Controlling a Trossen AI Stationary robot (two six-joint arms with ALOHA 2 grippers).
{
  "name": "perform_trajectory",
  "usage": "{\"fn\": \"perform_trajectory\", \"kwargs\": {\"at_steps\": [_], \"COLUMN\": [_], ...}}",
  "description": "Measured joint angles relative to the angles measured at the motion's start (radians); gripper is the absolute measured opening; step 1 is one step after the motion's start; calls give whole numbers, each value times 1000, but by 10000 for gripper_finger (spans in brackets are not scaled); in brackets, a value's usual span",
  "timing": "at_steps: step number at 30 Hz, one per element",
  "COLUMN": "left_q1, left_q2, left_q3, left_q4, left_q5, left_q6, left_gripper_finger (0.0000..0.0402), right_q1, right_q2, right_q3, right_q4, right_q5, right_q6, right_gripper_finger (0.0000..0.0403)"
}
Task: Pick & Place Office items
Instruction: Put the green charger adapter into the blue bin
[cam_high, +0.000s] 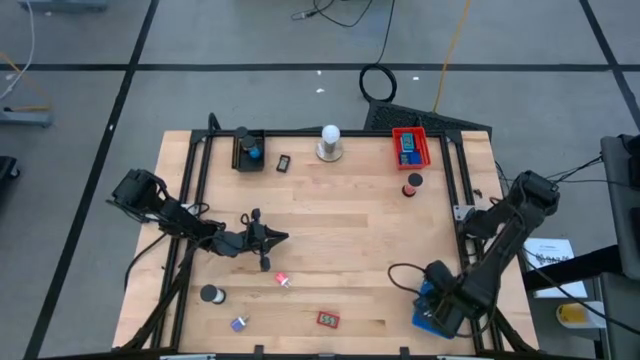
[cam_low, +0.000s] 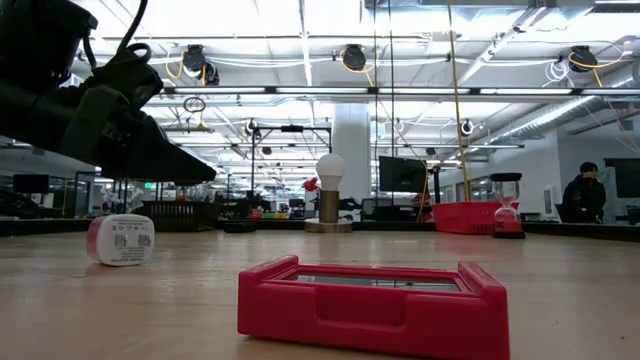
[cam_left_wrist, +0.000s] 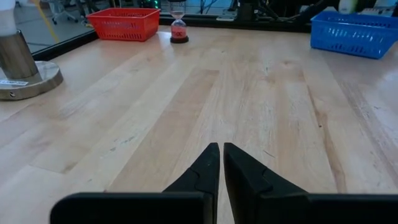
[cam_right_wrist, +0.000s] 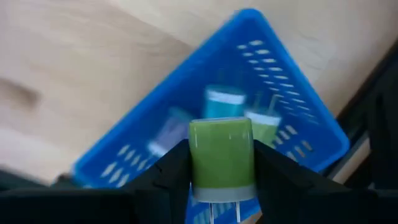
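Pinched between my right gripper's (cam_right_wrist: 222, 163) fingers is a green block (cam_right_wrist: 221, 155), held just above the blue tray (cam_right_wrist: 273, 68) at the table's (cam_high: 360, 240) near right corner; inside the tray lie what look like a teal piece (cam_right_wrist: 221, 102) and another green one (cam_right_wrist: 264, 127), though they are blurred. My left gripper (cam_left_wrist: 221, 163) hovers over bare wood left of centre, fingers pressed together and holding nothing. Other office items sit scattered near the front edge, among them a red case (cam_low: 375, 300) and a pink-and-white plug adapter.
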Motion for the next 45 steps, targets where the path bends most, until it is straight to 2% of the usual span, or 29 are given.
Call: {"fn": "perform_trajectory", "kwargs": {"at_steps": [5, 16, 21, 26, 30, 36, 45], "left_q1": [0, 0, 0, 0, 0, 0, 0], "left_q2": [0, 0, 0, 0, 0, 0, 0], "left_q3": [0, 0, 0, 0, 0, 0, 0], "left_q4": [0, 0, 0, -1, -1, -2, -3], "left_q5": [0, 0, 0, 0, 0, 0, 0], "left_q6": [-2, -2, -2, -2, -2, -2, -2], "left_gripper_finger": [31, 31, 31, 31, 31, 31, 31], "right_q1": [12, 12, 12, 12, 12, 11, 11], "right_q2": [0, 0, 0, 0, 0, -2, -2], "right_q3": [-81, -132, -134, -135, -155, -229, -231], "right_q4": [60, 414, 427, 424, 459, 642, 631], "right_q5": [-35, -52, -54, -52, -53, -80, -79], "right_q6": [3, -136, -255, -310, -327, -338, -360], "right_gripper_finger": [131, 133, 133, 133, 138, 144, 166]}}
